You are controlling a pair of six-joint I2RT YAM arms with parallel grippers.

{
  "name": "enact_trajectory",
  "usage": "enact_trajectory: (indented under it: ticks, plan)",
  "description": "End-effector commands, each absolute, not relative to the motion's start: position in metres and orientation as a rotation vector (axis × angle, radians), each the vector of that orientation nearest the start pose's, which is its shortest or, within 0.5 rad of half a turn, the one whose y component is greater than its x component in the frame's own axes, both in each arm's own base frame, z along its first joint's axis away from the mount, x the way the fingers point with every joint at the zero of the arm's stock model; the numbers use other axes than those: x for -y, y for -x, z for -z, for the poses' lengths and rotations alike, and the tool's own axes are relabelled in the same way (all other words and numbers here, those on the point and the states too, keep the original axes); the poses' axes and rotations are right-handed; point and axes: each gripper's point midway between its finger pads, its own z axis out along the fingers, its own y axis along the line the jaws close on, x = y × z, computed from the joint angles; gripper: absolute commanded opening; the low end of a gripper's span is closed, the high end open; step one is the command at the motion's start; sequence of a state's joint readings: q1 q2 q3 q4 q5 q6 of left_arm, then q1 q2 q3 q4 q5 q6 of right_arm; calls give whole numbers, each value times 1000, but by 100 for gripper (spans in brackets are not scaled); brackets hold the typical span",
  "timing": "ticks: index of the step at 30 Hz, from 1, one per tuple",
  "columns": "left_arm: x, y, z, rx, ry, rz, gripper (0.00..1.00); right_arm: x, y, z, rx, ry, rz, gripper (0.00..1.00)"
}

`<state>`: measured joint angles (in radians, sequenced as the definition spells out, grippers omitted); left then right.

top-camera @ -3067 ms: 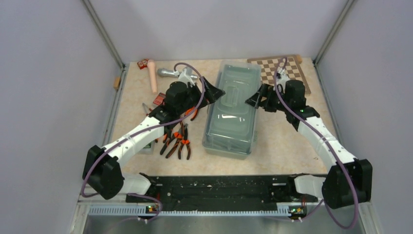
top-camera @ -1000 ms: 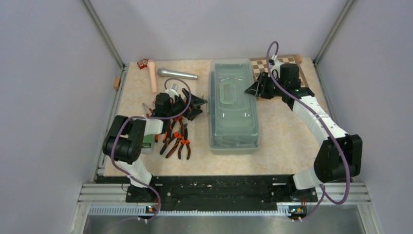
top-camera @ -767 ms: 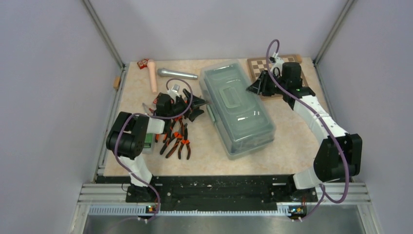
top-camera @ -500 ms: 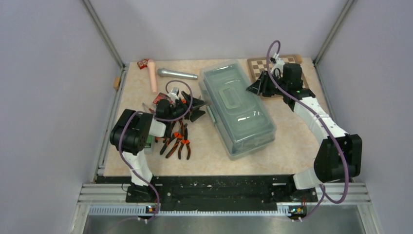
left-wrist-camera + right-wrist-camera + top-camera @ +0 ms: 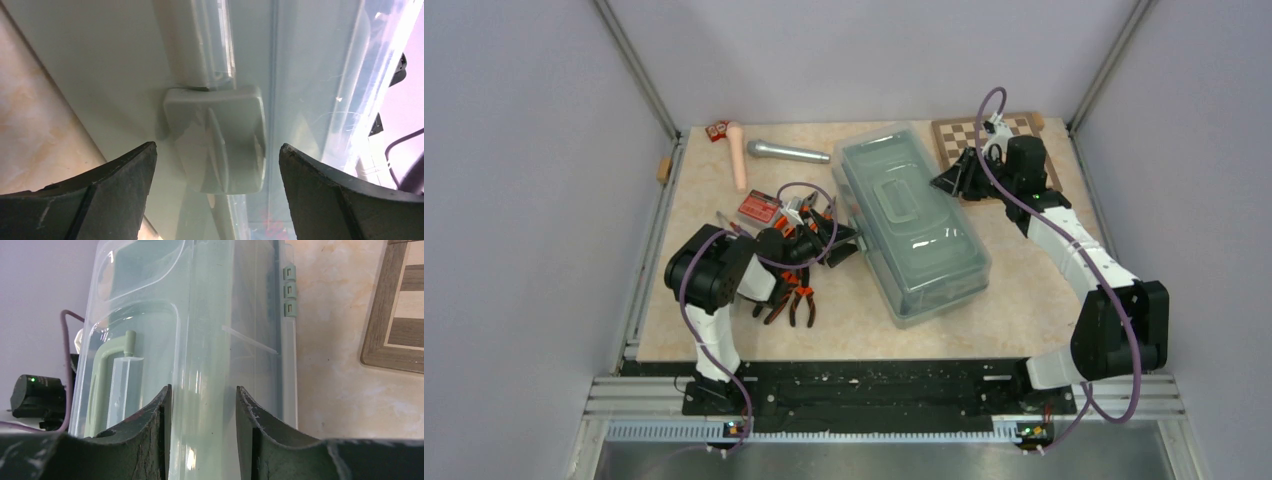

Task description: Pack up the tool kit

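Note:
The sage-green toolbox (image 5: 914,225) lies slantwise mid-table with its translucent lid down. My left gripper (image 5: 844,238) sits low at the box's left side. In the left wrist view it (image 5: 217,150) is open, its jaws wide on either side of the box's latch (image 5: 215,140) without touching it. My right gripper (image 5: 942,183) is at the box's far right edge. In the right wrist view its (image 5: 202,390) fingers stand a little apart astride a band of the lid (image 5: 200,315); whether they pinch it does not show. Orange-and-black pliers (image 5: 792,300) and a small red box (image 5: 759,206) lie left of the toolbox.
A wooden chessboard (image 5: 994,135) lies at the back right, just behind my right gripper, and shows too in the right wrist view (image 5: 400,315). A silver microphone (image 5: 786,152) and a cream cylinder (image 5: 737,158) lie at the back left. The lid's hinges (image 5: 290,290) face the chessboard.
The toolbox has swung from square to slanted, its far end going left. My left arm has pulled in, bringing its gripper to the box's latch. The right gripper's jaws have narrowed.

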<state>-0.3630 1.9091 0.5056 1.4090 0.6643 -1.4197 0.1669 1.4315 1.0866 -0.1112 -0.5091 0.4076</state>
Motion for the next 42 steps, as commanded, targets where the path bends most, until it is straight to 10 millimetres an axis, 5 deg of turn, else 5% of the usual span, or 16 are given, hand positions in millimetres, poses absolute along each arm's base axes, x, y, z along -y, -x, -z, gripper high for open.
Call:
enact_trajectory:
  ticks: [1,13,27,34,40,42]
  plan:
    - [275,-323,-138,-1752,304,1846,95,-173,-358,-171,-2271,2,-954,19]
    - [288,-327,-159,-1672,257,1834,89,-175,-348,-161,-2280,-9,-979,18]
    - [299,-314,-219,-1530,297,1946,67,-176,-343,-158,-2275,-35,-969,17]
    - [295,-316,-231,-1498,324,1945,33,-171,-340,-151,-2285,-51,-906,16]
    - [292,-327,-217,-1610,362,1857,1,-157,-333,-145,-2293,-75,-779,13]
    - [288,-333,-214,-1651,380,1813,0,-151,-330,-142,-2294,-91,-731,12]
